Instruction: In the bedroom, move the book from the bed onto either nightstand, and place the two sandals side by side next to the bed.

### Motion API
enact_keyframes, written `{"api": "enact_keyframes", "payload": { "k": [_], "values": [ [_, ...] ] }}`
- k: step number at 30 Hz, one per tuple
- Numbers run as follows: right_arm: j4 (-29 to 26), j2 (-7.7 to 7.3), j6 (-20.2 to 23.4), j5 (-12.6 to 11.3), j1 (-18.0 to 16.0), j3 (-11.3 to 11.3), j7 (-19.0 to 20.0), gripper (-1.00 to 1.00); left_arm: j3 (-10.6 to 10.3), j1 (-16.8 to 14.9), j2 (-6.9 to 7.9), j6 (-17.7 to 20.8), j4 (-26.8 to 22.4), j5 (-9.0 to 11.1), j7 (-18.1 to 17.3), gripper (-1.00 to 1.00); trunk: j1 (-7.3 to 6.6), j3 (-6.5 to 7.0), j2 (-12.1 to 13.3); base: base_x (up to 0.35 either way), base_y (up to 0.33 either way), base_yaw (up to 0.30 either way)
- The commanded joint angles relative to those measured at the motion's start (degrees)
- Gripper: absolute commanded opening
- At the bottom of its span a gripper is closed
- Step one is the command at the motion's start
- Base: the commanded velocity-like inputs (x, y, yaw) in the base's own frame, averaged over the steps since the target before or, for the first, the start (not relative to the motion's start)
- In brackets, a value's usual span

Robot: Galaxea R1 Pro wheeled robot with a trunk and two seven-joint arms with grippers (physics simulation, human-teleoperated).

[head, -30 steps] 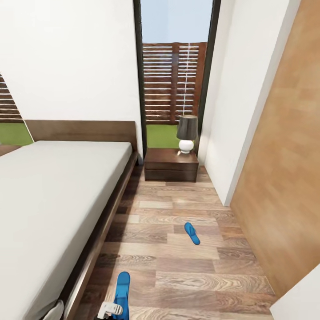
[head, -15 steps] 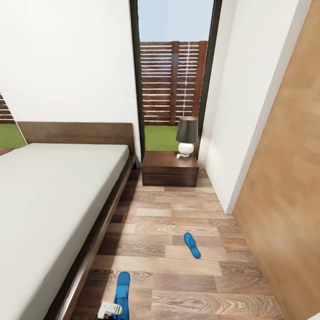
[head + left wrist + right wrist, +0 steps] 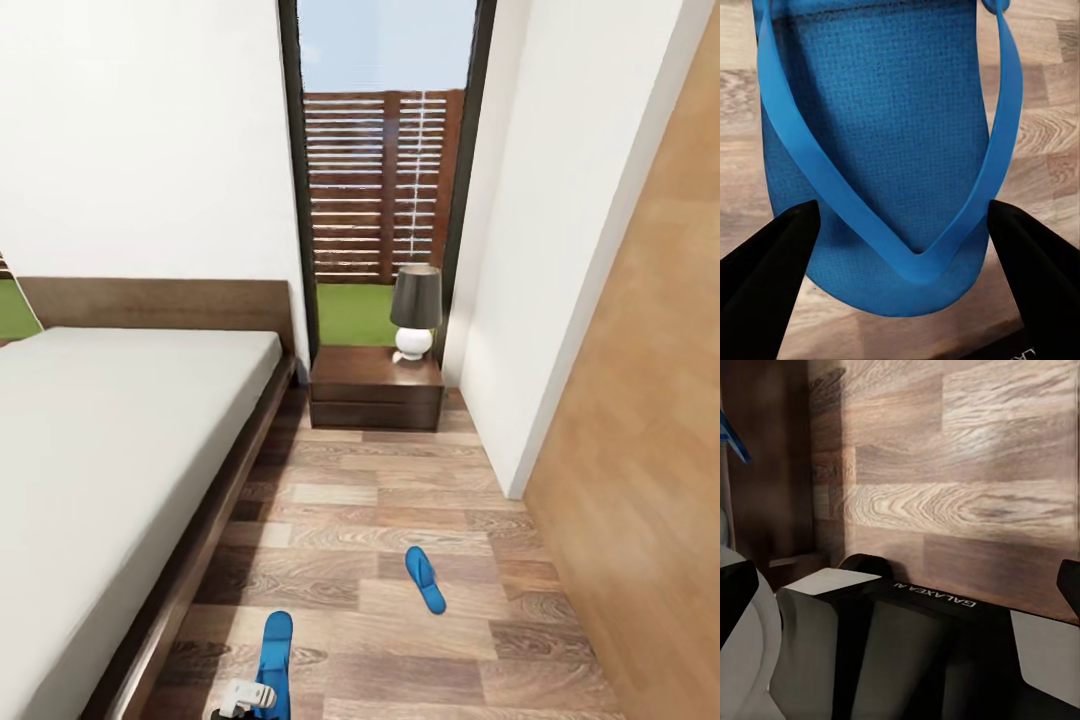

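A bright blue sandal [image 3: 275,650] hangs low over the floor beside the bed [image 3: 110,450], and my left gripper [image 3: 240,697] is shut on it. In the left wrist view this sandal [image 3: 877,112] spans the gap between the two black fingers [image 3: 765,270], thong strap up. The other sandal [image 3: 425,578] lies flat on the wood floor, further ahead and to the right. A dark nightstand [image 3: 375,385] stands by the headboard under the window. My right gripper [image 3: 900,592] is open, over bare floor and my own base. The book is out of view.
A lamp [image 3: 415,310] with a dark shade stands on the nightstand. A white wall corner [image 3: 520,400] and a wood-panelled wall [image 3: 640,420] close the aisle on the right. Plank floor [image 3: 340,520] runs between the bed frame and that wall.
The whole view has shifted: the camera moved. The loose sandal sits lower in the picture, the nightstand further left. The held sandal stays in my left gripper.
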Motion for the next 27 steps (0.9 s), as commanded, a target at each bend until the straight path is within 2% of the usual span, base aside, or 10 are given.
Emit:
{"api": "enact_keyframes", "payload": {
  "k": [1, 12, 22, 27],
  "values": [
    [-0.05, -0.06, 0.43, -0.58, -0.02, 0.40, 0.03, 1.00, -0.45, -0.05, 0.02, -0.21, 0.06, 0.58, -0.16, -1.00, 0.02, -0.05, -0.02, 0.187, -0.083, 0.000],
    [-0.05, -0.06, 0.43, -0.59, -0.02, 0.39, 0.03, 1.00, -0.45, -0.05, 0.02, -0.21, 0.05, 0.58, -0.16, -1.00, 0.02, -0.05, -0.02, 0.067, -0.017, 0.000],
    [-0.05, -0.05, 0.43, -0.59, -0.02, 0.40, 0.03, 1.00, -0.45, -0.04, 0.02, -0.21, 0.06, 0.58, -0.16, -1.00, 0.02, -0.05, -0.02, 0.275, -0.018, 0.006],
    [-0.05, -0.04, 0.43, -0.59, -0.02, 0.40, 0.03, 1.00, -0.45, -0.05, 0.02, -0.21, 0.05, 0.58, -0.16, -1.00, 0.02, -0.05, -0.02, 0.306, -0.081, 0.183]
  ]
}}
